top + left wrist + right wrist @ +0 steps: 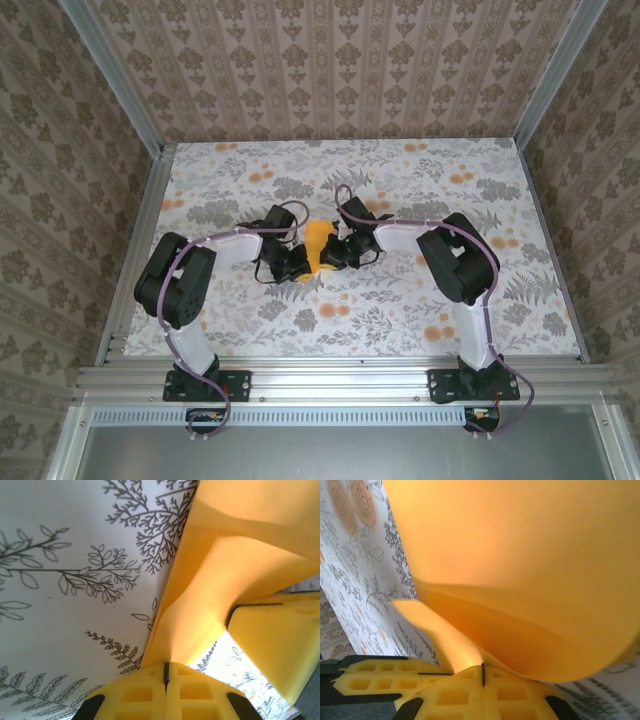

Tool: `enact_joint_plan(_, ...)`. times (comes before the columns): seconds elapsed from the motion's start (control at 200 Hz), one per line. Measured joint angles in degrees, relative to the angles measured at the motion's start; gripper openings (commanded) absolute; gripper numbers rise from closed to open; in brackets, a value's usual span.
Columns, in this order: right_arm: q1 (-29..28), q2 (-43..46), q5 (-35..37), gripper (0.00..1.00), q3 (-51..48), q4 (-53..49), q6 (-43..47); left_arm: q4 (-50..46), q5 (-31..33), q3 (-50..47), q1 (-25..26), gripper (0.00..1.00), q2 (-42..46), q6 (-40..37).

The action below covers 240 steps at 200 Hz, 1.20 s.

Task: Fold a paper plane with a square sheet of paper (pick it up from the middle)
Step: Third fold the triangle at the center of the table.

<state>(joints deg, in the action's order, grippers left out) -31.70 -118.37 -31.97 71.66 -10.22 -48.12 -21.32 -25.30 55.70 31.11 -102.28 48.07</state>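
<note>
Open floral table surrounds both jaws, clamped shut on the orange paper edges.

Two-tone twins with banana-yellow fingers
The left arm and right arm are the same build: fat black joint housings, smooth white links between them, black bases and a thin purplish cable strung along each. Up close, the left gripper and right gripper have bright yellow fingers moulded with a waffle grid of square pockets, plus black bits at the lower corners.
</note>
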Motion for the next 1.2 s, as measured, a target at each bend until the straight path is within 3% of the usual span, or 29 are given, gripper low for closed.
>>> enact_joint_plan(0.585, 11.9, 0.3, 3.6, 0.06, 0.3, 1.2, 5.0, -1.2, 0.0, 0.9, 0.0, 0.00, -0.4, -1.4)
enact_joint_plan(0.74, 10.5, 2.8, 6.6, 0.06, 0.3, 0.6, 6.3, -1.9, 0.0, 1.5, 0.1, 0.00, -0.7, -1.4)
enact_joint_plan(1.015, -0.3, 2.6, 6.0, 0.06, 0.4, 1.7, 4.5, -2.5, 0.3, 1.8, 0.4, 0.00, -0.9, -1.4)
enact_joint_plan(1.2, -0.1, 0.2, 5.2, 0.06, 0.4, 2.4, 3.1, -2.5, 0.3, 1.8, 0.4, 0.00, -0.9, -1.4)
